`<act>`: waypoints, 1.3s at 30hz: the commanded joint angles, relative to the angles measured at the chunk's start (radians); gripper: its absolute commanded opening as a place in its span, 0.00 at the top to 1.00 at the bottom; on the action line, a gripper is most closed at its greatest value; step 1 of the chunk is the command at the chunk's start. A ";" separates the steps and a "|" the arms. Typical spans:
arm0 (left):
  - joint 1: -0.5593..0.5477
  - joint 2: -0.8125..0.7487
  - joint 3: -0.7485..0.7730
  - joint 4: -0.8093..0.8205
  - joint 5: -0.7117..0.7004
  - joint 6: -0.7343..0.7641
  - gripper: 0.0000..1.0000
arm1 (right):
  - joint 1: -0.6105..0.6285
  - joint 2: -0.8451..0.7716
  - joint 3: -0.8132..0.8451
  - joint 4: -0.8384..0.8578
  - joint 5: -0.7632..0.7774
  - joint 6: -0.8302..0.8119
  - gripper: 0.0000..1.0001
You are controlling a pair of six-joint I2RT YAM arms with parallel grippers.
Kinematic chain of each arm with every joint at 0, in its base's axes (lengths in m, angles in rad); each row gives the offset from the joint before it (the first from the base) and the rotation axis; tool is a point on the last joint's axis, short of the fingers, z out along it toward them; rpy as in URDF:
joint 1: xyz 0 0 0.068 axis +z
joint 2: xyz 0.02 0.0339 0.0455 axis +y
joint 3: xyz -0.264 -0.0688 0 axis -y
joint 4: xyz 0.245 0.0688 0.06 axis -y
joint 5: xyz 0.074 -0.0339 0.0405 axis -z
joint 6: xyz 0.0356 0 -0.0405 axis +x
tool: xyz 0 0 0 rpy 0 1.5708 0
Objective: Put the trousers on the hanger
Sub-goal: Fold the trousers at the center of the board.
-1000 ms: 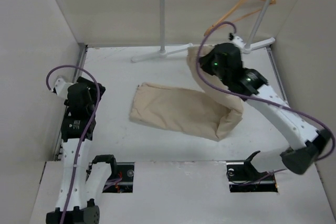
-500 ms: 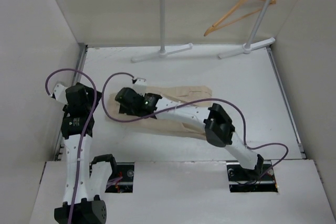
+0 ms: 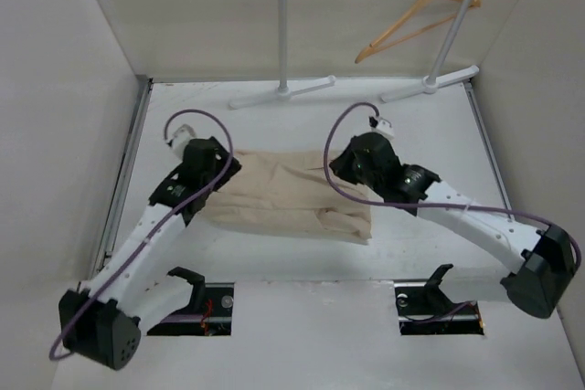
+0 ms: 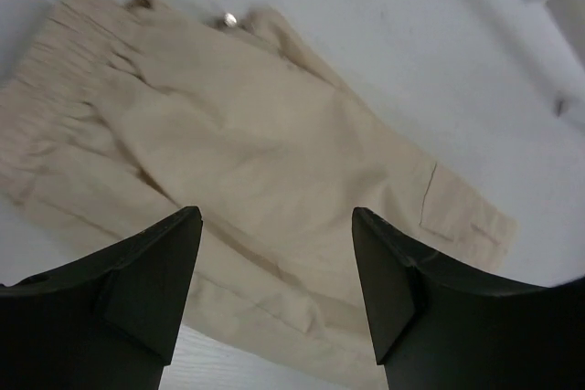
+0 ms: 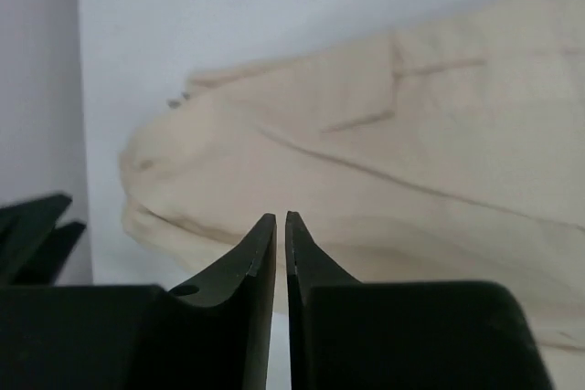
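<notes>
Below the empty, wide-spread left gripper (image 4: 276, 226) and ahead of the right gripper (image 5: 281, 219), pressed together on nothing, the trousers (image 3: 292, 191) lie folded flat on the table (image 3: 430, 134); limp, light cloth, probably best pinched at the gathered waistband (image 4: 55, 79).

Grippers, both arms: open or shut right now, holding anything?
Left gripper: open, empty, over the trousers.
Right gripper: shut, holding nothing.
</notes>
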State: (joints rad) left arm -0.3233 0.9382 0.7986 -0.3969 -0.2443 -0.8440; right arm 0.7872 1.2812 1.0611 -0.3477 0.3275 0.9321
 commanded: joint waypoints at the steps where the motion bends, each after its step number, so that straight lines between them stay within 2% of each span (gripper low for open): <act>1: -0.146 0.141 0.025 0.148 -0.064 -0.029 0.35 | -0.041 -0.038 -0.206 0.030 -0.148 -0.047 0.86; 4: -0.223 0.256 0.031 0.242 -0.095 -0.044 0.35 | -0.076 -0.095 -0.329 0.062 -0.194 -0.033 0.84; 7: -0.205 0.344 -0.033 0.325 -0.078 -0.079 0.35 | -0.093 -0.137 -0.433 0.081 -0.203 0.026 0.84; 10: -0.142 0.399 -0.105 0.377 -0.049 -0.086 0.35 | -0.095 -0.169 -0.521 0.081 -0.193 0.066 0.84; 15: -0.059 0.369 -0.164 0.395 -0.010 -0.092 0.35 | -0.081 -0.200 -0.621 0.056 -0.176 0.122 0.84; 19: -0.087 0.280 -0.095 0.353 0.016 -0.073 0.35 | -0.079 -0.275 -0.645 0.006 -0.168 0.129 0.79; 22: -0.173 0.278 0.017 0.310 0.000 -0.047 0.42 | -0.085 -0.377 -0.612 -0.080 -0.162 0.113 0.68; 25: -0.304 0.385 0.178 0.285 0.016 -0.009 0.56 | -0.117 -0.488 -0.557 -0.151 -0.154 0.077 0.62; 26: -0.347 0.436 0.241 0.276 0.025 0.005 0.60 | -0.133 -0.520 -0.546 -0.155 -0.159 0.068 0.63; 28: -0.416 0.561 0.382 0.257 0.046 0.058 0.62 | -0.163 -0.559 -0.550 -0.140 -0.182 0.054 0.76; 30: -0.461 0.701 0.546 0.210 0.079 0.150 0.57 | -0.208 -0.563 -0.572 -0.125 -0.231 0.050 0.82; 32: -0.499 0.847 0.728 0.149 0.111 0.256 0.50 | -0.248 -0.562 -0.602 -0.088 -0.263 0.033 0.80; 33: -0.515 0.911 0.810 0.123 0.120 0.316 0.46 | -0.262 -0.565 -0.615 -0.064 -0.274 0.028 0.75; 36: -0.544 1.078 1.012 0.044 0.116 0.463 0.38 | -0.309 -0.566 -0.639 0.007 -0.309 0.002 0.50; 37: -0.549 1.124 1.068 0.020 0.115 0.494 0.36 | -0.325 -0.559 -0.639 0.024 -0.329 -0.004 0.47; 39: -0.550 1.203 1.160 -0.019 0.126 0.528 0.33 | -0.342 -0.531 -0.639 0.048 -0.349 -0.022 0.47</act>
State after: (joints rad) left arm -0.8753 2.0956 1.8431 -0.2859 -0.1318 -0.4740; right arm 0.4683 0.7338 0.4210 -0.4099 0.0364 0.9539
